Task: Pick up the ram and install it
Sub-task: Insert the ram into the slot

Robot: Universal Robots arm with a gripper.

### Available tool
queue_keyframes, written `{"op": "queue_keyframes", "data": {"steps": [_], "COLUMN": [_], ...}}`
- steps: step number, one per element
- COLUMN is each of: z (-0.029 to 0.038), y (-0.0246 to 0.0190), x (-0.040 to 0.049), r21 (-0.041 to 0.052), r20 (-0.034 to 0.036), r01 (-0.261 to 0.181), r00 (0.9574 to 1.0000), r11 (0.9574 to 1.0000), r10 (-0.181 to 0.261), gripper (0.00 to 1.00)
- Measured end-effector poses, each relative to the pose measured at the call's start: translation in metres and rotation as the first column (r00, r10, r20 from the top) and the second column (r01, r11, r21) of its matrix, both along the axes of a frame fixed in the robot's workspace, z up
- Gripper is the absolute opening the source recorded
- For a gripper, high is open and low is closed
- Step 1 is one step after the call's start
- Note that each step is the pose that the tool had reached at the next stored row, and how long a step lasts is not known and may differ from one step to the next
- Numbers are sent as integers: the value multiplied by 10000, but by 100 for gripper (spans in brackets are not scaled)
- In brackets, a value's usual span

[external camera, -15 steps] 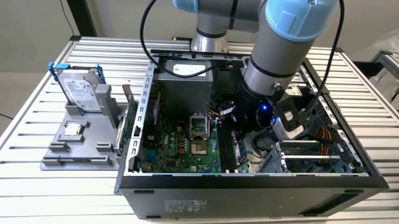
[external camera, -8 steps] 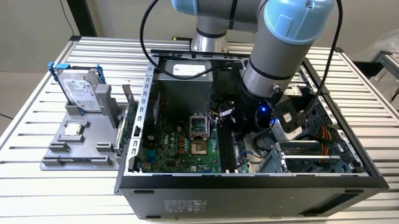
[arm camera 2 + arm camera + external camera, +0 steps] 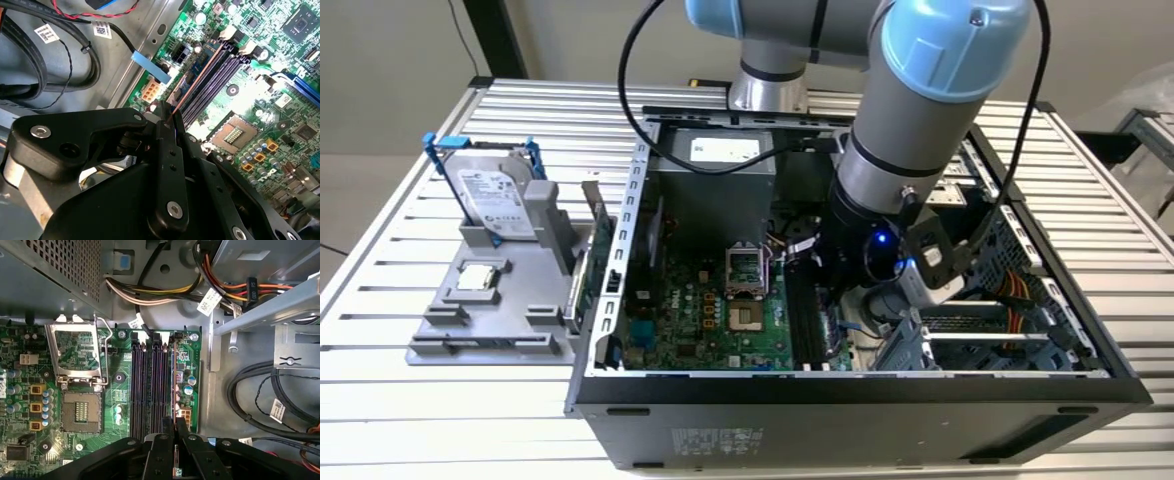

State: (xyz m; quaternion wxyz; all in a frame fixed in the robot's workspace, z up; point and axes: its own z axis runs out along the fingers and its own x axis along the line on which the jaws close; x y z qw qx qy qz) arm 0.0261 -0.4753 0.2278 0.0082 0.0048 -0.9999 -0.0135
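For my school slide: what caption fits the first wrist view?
The robot's hand holds the ram edge-on over the black memory slots beside the open processor socket.

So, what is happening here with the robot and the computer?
The robot arm reaches into the open computer case on the table. Its gripper is shut on the ram, seen edge-on, and holds it over the motherboard's memory slots, at the one nearest the board's edge. The hard drive stands in a holder at the exterior view's left.

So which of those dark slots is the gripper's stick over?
The outermost memory slot, by the board's edge; the ram in the gripper lines up with it.
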Motion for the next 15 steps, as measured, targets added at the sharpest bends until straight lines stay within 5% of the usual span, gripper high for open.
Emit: {"op": "queue_keyframes", "data": {"steps": [15], "z": [-68], "y": [-16], "x": [-28], "r21": [-7], "r20": [-1], "r01": [-91], "r00": [10000], "r11": [10000], "r10": [91], "gripper": [0]}}
